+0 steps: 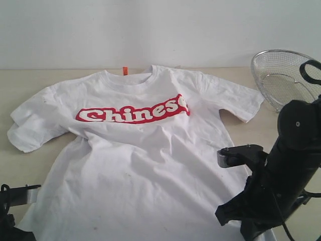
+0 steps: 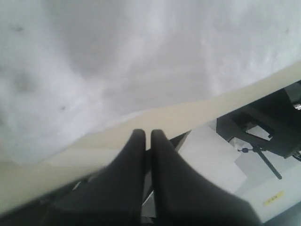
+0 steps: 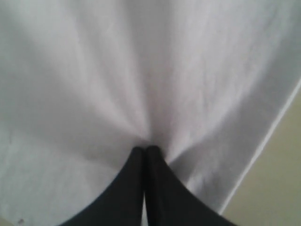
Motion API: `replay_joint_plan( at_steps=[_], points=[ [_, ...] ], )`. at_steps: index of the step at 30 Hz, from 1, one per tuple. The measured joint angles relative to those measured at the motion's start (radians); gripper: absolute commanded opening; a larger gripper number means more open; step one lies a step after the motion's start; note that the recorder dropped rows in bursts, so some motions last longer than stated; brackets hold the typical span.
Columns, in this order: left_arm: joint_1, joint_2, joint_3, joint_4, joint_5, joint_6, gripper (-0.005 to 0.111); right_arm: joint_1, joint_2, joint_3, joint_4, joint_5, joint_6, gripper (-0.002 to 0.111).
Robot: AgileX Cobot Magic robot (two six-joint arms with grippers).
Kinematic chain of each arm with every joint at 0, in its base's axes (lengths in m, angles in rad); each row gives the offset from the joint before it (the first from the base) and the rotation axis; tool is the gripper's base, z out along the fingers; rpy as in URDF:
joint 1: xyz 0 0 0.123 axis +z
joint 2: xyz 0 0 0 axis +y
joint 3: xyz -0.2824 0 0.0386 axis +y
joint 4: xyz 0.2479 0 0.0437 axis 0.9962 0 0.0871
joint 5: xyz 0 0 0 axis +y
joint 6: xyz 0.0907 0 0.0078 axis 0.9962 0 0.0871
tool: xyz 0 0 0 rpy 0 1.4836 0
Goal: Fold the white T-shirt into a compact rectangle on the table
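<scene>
**Item count.** One white T-shirt (image 1: 145, 165), one table (image 1: 30, 80) and one wire-mesh basket (image 1: 281, 75) are shown. Two arms are shown, each fitted with one gripper.

**Position of the garment.** The white T-shirt is laid flat on the table, front side up, with the collar directed toward the far wall. Both sleeves are spread outward: one sleeve (image 1: 32, 123) at the left of the exterior view and one sleeve (image 1: 241, 100) at the right. One red banner (image 1: 133, 114) with white lettering is carried across the chest. One orange tag (image 1: 125, 70) stands up at the collar. The fabric is wrinkled over the lower body. No part is folded over.

**Basket.** The basket is set on the table at the far right, apart from the shirt, beside the right-hand sleeve.

**Left gripper.** In the left wrist view the left gripper (image 2: 146, 136) is seen with both fingers pressed together, and nothing is held between them. The tips are located over a bare strip of the table (image 2: 188, 113), just beside the edge of the shirt (image 2: 141, 56). Only part of the left arm (image 1: 15, 198) is seen at the lower left corner of the exterior view.

**Right gripper.** In the right wrist view the right gripper (image 3: 146, 151) is closed on the shirt (image 3: 141, 70): creases in the fabric are drawn together toward the fingertips. A strip of the table (image 3: 287, 188) is exposed beside the shirt edge. The right arm (image 1: 293, 160) is positioned over the lower right part of the garment.
</scene>
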Motion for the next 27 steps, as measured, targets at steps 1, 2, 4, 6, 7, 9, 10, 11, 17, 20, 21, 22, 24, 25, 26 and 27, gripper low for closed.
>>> replay_joint_plan(
  at_steps=[1, 2, 4, 6, 7, 9, 10, 11, 17, 20, 21, 22, 24, 25, 26, 27],
  points=[
    [0.0, 0.0, 0.0, 0.0, 0.01, 0.0, 0.005, 0.0, 0.0, -0.002, -0.011, 0.011, 0.005, 0.0],
    [0.0, 0.0, 0.0, -0.003, 0.019, 0.002, 0.005, 0.0, 0.0, -0.009, -0.024, 0.027, 0.004, 0.0],
    [0.0, -0.01, 0.0, -0.031, 0.033, 0.027, 0.005, 0.0, 0.0, -0.025, -0.059, 0.087, 0.008, 0.0],
    [0.0, -0.043, -0.01, -0.047, 0.048, 0.046, 0.005, 0.0, -0.023, -0.022, -0.056, 0.087, -0.008, 0.0],
    [0.0, -0.066, -0.027, -0.051, 0.053, 0.05, 0.005, 0.0, -0.053, -0.015, -0.038, 0.085, -0.046, 0.0],
    [0.0, -0.088, -0.05, -0.051, 0.047, 0.055, 0.005, 0.0, -0.102, -0.013, 0.0, 0.073, -0.08, 0.0],
    [0.0, -0.094, -0.061, -0.051, 0.041, 0.055, 0.005, 0.0, -0.121, -0.013, 0.011, 0.065, -0.086, 0.0],
    [0.0, -0.099, -0.074, -0.051, 0.031, 0.055, 0.005, 0.0, -0.142, -0.013, 0.017, 0.057, -0.089, 0.0],
    [0.0, -0.089, -0.126, -0.051, -0.036, 0.055, 0.005, 0.0, -0.189, -0.013, 0.029, 0.05, -0.101, 0.0],
    [0.0, -0.06, -0.127, -0.034, -0.061, 0.057, 0.005, 0.0, -0.19, -0.013, 0.033, 0.045, -0.101, 0.0],
    [0.0, -0.05, -0.127, -0.026, -0.08, 0.057, 0.005, 0.0, -0.19, -0.013, 0.035, 0.041, -0.101, 0.0],
    [0.0, -0.04, -0.127, -0.018, -0.096, 0.057, 0.005, 0.0, -0.19, -0.013, 0.038, 0.036, -0.101, 0.0],
    [0.0, -0.023, -0.127, -0.013, -0.138, 0.057, 0.005, 0.0, -0.19, -0.013, 0.045, 0.032, -0.104, 0.0],
    [0.0, -0.016, -0.127, -0.01, -0.153, 0.057, 0.005, 0.0, -0.19, -0.013, 0.05, 0.03, -0.106, 0.0],
    [0.0, -0.011, -0.127, -0.01, -0.169, 0.057, 0.005, 0.0, -0.19, -0.013, 0.055, 0.03, -0.108, 0.0],
    [0.0, -0.007, -0.127, -0.01, -0.178, 0.057, 0.005, 0.0, -0.19, -0.013, 0.057, 0.027, -0.111, 0.0]
  ],
)
